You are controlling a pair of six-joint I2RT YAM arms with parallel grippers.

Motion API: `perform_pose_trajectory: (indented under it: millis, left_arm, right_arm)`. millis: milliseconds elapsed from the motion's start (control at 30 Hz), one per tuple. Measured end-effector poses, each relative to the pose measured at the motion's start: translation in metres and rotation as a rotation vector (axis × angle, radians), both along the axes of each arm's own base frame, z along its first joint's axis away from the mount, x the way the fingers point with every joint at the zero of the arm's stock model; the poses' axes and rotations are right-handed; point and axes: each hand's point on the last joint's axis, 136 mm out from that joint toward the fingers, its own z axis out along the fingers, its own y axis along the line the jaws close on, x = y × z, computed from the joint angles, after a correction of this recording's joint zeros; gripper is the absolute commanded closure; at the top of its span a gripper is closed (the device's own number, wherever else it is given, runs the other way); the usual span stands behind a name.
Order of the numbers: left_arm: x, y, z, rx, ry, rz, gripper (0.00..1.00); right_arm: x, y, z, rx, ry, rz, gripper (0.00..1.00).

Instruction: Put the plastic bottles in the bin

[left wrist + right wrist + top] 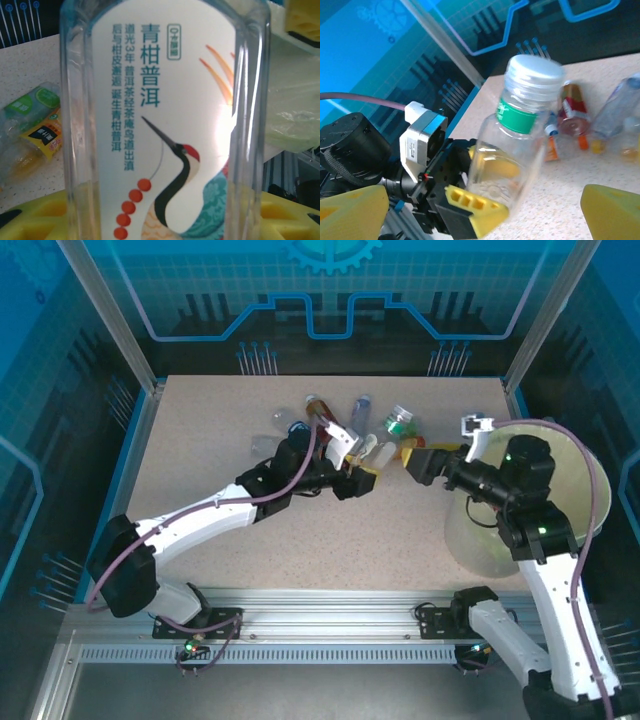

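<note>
Standing upright in the left gripper [360, 478], whose yellow pads clamp its lower body, the clear plastic bottle [515, 145] with a silver-white cap, green neck band and white crane-printed label sits above the speckled beige tabletop [220, 440]. It lies just ahead of the right gripper [407, 456], whose yellow fingers are spread wide to either side of it. The large round pale yellow-green bin [575, 470] lies further right, beneath the right arm, so that arm is judged nearer. Other loose bottles [400, 425] lie clustered behind.
</note>
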Motion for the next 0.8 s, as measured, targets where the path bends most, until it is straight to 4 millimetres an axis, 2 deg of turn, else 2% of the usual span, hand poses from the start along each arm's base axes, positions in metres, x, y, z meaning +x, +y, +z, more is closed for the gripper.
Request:
perform_pose_trajectory:
  millis: [133,367,467,600,800]
  left_arm:
    - [-0.002,-0.002,0.008,0.009,-0.067,-0.002,0.63]
    - [-0.003,-0.003,0.012,0.032,-0.134,0.005,0.63]
    - [-0.004,-0.004,0.013,0.032,-0.142,0.001,0.63]
    - [-0.002,-0.004,0.015,0.027,-0.149,0.008,0.63]
    - [-0.001,-0.005,0.020,0.010,-0.166,0.014,0.62]
  right_arm:
    - [0.014,0.017,-0.014,-0.024,0.045,0.006,0.00]
    - [0.043,0.034,-0.037,-0.049,0.144,-0.046,0.00]
    - [0.051,0.039,-0.045,-0.053,0.178,-0.061,0.07]
    - [0.055,0.041,-0.044,-0.031,0.190,-0.077,0.17]
    - [0.057,0.046,-0.035,0.010,0.177,-0.071,0.25]
